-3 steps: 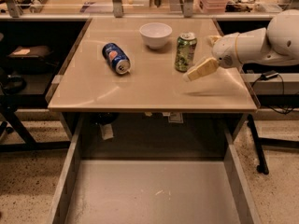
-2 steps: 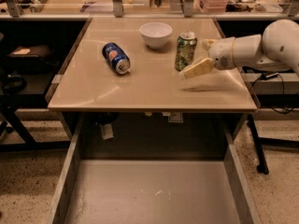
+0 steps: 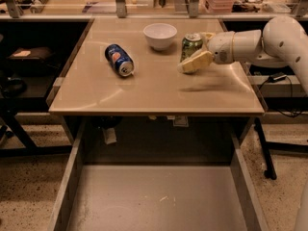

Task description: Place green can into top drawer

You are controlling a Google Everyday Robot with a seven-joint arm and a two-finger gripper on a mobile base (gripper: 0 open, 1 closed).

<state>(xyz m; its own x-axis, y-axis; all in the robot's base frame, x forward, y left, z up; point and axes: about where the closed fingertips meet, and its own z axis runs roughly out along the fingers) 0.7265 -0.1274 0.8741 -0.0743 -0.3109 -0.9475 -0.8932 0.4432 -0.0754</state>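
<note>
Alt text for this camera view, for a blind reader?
The robot's gripper is at the upright green can on a tan table, beside a white bowl and a tipped blue can; the top drawer below stands open.

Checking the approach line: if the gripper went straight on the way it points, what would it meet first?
Most likely the green can: the gripper, beside it above the table, points at it with fingers open; depth is unclear.

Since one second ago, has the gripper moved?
Yes. The gripper has moved left, closer to the green can, which stands beside the bowl.
</note>
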